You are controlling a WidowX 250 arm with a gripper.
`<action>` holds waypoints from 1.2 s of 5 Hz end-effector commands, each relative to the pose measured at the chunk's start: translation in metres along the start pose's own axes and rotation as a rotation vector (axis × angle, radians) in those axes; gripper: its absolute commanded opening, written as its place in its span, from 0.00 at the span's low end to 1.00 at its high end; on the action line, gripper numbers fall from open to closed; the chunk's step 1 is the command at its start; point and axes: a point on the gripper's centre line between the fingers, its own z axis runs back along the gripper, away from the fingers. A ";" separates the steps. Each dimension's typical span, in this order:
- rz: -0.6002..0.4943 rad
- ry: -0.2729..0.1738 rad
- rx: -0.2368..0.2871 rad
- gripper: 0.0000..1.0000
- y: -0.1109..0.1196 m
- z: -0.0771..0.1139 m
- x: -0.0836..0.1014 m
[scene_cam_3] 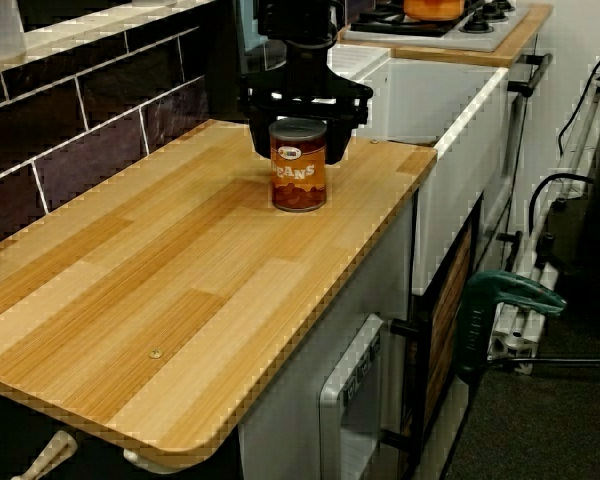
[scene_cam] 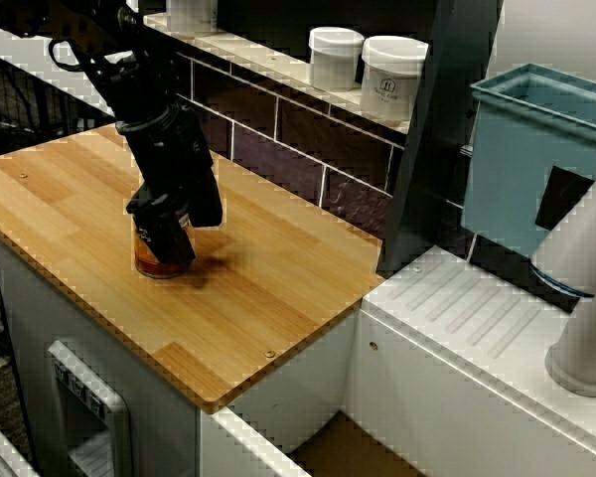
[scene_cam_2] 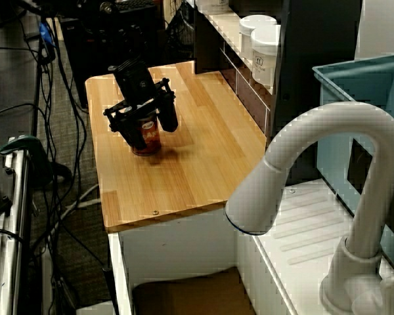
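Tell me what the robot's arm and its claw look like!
The arm is all black and chunky, made of boxy parts, with a thin black cable looping beside it. Its gripper is black too: a wide crossbar with two stubby fingers. I can't see any markings on it.

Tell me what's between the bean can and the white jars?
From the bean can: bare wooden countertop, then dark tiled wall under the white jars, in the view from above.
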 end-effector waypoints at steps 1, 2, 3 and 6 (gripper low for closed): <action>-0.095 -0.006 -0.162 1.00 0.016 0.026 -0.026; -0.204 0.018 -0.225 1.00 0.037 0.042 -0.039; -0.309 0.036 -0.245 1.00 0.053 0.056 -0.055; -0.349 0.005 -0.258 1.00 0.054 0.076 -0.088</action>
